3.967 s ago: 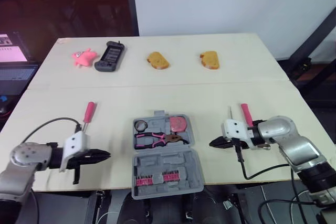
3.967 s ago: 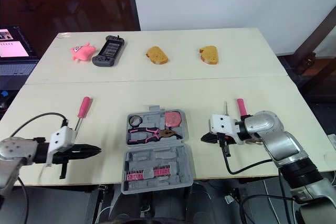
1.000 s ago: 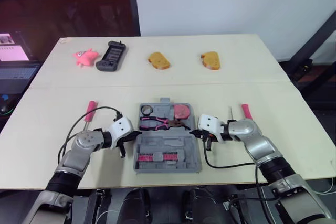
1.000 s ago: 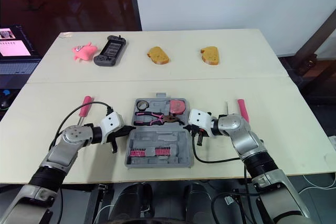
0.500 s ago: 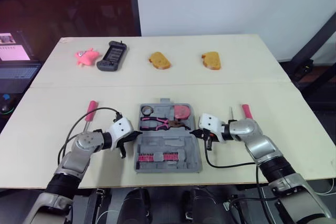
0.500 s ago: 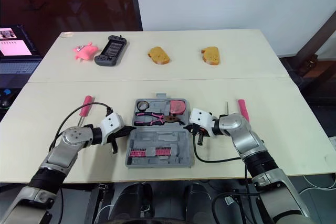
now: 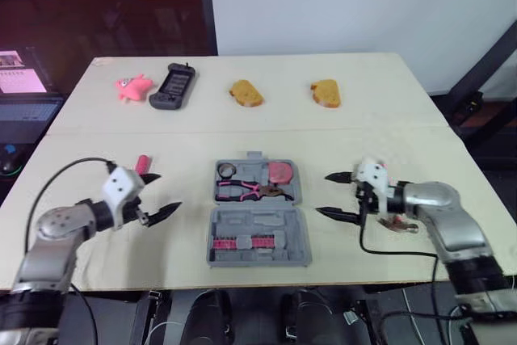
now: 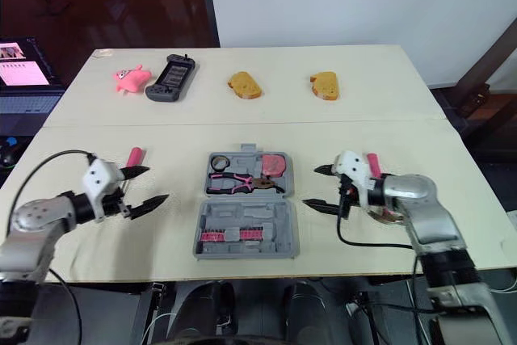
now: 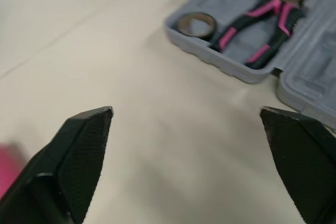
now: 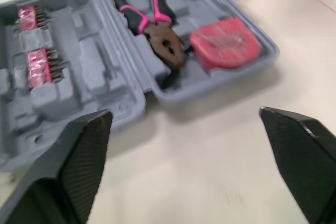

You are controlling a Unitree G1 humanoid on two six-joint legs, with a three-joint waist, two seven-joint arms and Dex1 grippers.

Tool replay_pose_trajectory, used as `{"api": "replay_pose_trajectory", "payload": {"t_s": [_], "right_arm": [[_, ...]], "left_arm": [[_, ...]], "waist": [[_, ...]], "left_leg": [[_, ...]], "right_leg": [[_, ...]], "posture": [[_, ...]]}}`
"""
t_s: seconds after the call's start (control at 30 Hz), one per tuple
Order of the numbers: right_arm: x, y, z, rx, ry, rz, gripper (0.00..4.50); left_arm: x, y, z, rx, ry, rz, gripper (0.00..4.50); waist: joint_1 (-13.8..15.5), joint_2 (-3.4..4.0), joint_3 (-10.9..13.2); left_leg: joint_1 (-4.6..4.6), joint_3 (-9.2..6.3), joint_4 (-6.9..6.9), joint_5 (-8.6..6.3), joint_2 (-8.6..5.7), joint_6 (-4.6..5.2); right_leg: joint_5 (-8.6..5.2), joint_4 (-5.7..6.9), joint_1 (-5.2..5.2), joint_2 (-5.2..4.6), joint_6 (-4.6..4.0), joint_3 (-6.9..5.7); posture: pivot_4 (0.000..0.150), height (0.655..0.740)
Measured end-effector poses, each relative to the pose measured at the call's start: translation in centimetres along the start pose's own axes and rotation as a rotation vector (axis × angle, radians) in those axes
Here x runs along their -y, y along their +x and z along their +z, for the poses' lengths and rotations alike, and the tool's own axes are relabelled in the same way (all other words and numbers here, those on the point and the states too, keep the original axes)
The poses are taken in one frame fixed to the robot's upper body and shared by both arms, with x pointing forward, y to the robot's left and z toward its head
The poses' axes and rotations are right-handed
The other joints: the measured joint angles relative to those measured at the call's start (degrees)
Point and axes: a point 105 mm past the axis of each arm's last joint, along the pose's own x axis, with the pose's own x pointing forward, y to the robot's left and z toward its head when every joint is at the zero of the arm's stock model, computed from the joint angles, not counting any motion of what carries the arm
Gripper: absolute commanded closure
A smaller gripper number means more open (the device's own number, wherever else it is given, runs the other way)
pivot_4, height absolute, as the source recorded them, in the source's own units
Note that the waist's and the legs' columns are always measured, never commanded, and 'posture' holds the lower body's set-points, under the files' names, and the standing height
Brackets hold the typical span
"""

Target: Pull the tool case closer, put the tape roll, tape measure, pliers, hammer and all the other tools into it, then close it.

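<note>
The tool case (image 7: 258,214) lies open and flat in the near half of the surface (image 7: 242,135), midway between the two arms. Its far half holds the tape roll (image 7: 225,170) in the left corner, the pink-and-black pliers (image 7: 246,191) across the middle and the red tape measure (image 7: 280,171) on the right. Its near half carries a row of pink-mounted bits (image 7: 241,241).

The left gripper (image 7: 161,193) hovers left of the case, apart from it, with its jaws spread wide and nothing between them. The left wrist view shows bare surface in the gap, with the case corner beyond. One fingertip sits just beside the pink-handled screwdriver (image 8: 133,156) that lies on the surface on that side — whether they touch cannot be told.

The right gripper (image 7: 323,194) hangs just right of the case, its jaws also wide open and empty, both tips pointing toward the case's right edge without touching it. In the right wrist view the gap frames the pliers and the tape measure. A second pink handle (image 8: 373,164) peeks out from behind the right gripper's white housing — outside the case.

Along the far side of the surface lie a pink toy (image 7: 133,86), a black handheld device (image 7: 172,86) and two pieces of bread (image 7: 245,92), well apart from the case.
</note>
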Motion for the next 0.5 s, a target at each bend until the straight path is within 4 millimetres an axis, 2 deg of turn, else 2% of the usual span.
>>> {"api": "replay_pose_trajectory", "payload": {"t_s": [0.1, 0.2, 0.23, 0.37, 0.5], "right_arm": [[-0.2, -2.9, -1.0, 0.034, 0.077, -0.089, 0.0], [0.3, -4.7, -1.5, 0.061, 0.118, -0.178, 0.0], [0.6, -5.9, -1.6, 0.091, 0.139, -0.228, 0.0], [1.7, -11.2, -4.4, 0.114, 0.26, -0.45, 0.0], [2.3, -14.0, -5.8, 0.152, 0.316, -0.567, 0.0]], "left_arm": [[-0.9, -4.0, -1.4, 0.006, -0.094, 0.131, 0.07], [-1.7, -6.5, -1.6, 0.04, -0.135, 0.22, 0.07], [-2.1, -7.7, -1.9, 0.039, -0.132, 0.267, 0.07], [-3.8, -13.5, -5.5, -0.045, -0.191, 0.501, 0.07], [-4.2, -15.9, -6.9, -0.073, -0.21, 0.572, 0.07]], "waist": [[-0.1, -0.06, 0.0], [0.1, -0.05, 0.0], [0.2, -0.05, 0.0], [0.2, -0.11, 0.0], [0.1, -0.13, 0.0]], "left_leg": [[0.04, -0.01, -0.05, -0.01, 0.02, 0.0], [0.07, -0.02, 0.02, 0.01, 0.02, -0.05], [0.09, -0.05, 0.02, 0.01, 0.01, -0.05], [0.12, -0.03, -0.01, -0.09, -0.01, 0.08], [0.12, -0.04, 0.01, -0.09, 0.04, 0.05]], "right_leg": [[-0.01, -0.06, 0.02, 0.01, -0.01, 0.0], [-0.02, -0.07, 0.03, -0.01, -0.04, -0.01], [-0.1, -0.12, -0.02, -0.04, -0.17, -0.02], [-0.14, -0.28, -0.07, -0.07, -0.2, -0.02], [-0.16, -0.28, -0.09, -0.09, -0.26, -0.02]], "posture": [[0.15, 0.7188], [0.15, 0.7188], [0.15, 0.7188], [0.15, 0.7188], [0.15, 0.7188]]}}
